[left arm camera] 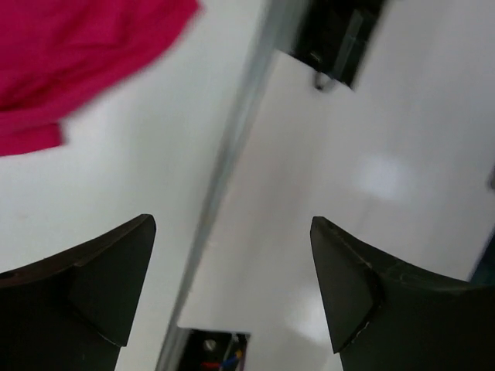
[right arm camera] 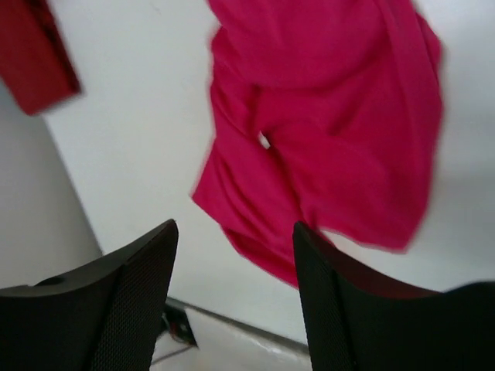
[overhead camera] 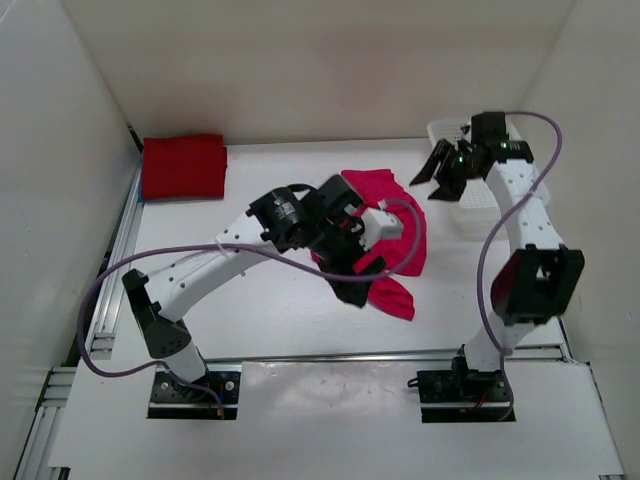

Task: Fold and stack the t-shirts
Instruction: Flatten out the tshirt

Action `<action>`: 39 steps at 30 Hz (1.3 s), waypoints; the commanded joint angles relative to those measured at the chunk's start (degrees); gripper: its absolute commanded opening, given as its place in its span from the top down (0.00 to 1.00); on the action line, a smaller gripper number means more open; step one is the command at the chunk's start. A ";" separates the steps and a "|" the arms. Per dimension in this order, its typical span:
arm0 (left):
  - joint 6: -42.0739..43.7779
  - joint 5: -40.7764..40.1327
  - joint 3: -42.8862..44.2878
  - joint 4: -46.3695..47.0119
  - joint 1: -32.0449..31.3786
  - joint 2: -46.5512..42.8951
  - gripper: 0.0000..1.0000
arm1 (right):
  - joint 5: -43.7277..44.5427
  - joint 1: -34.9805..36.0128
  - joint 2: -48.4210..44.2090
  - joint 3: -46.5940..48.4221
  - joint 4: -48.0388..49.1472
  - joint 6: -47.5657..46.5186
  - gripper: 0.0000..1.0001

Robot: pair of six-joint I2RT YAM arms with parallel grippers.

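1. Shirt, dark red, folded into a neat rectangle, lies flat at upper left of the top view, at the far left of the table. It is well apart from the other cloth. The right wrist view catches one corner of it at upper left.
2. Left gripper: fingers spread wide with nothing between them. In its wrist view they frame bare white table and a metal rail that runs diagonally through the frame. In the top view its arm reaches from lower left to frame center and covers the left part of the pink cloth. Cannot tell from there whether it touches the cloth.
3. Pink shirt is at center of the top view, crumpled and unfolded, with one lump trailing toward lower center. In the left wrist view it fills the upper left corner, apart from both fingers. In the right wrist view it fills the upper right, bunched in loose folds on the white table.
4. Right gripper is at upper right of the top view, fingers partly open and holding nothing, just right of the pink shirt and not touching it.
5. Basket, white mesh, sits at upper right of the top view, partly under the right arm.
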 commanded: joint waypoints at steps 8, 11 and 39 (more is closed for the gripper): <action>-0.03 -23.58 -22.56 18.82 20.98 2.99 0.31 | 13.82 14.52 -23.27 -42.45 5.55 2.42 0.32; -0.03 -20.94 -27.67 24.77 18.88 4.93 0.24 | 15.23 16.82 -22.04 -48.34 7.82 3.56 0.32; -0.03 -15.14 -24.42 32.28 18.79 17.41 0.11 | 19.80 23.25 -27.47 -39.89 15.07 4.98 1.00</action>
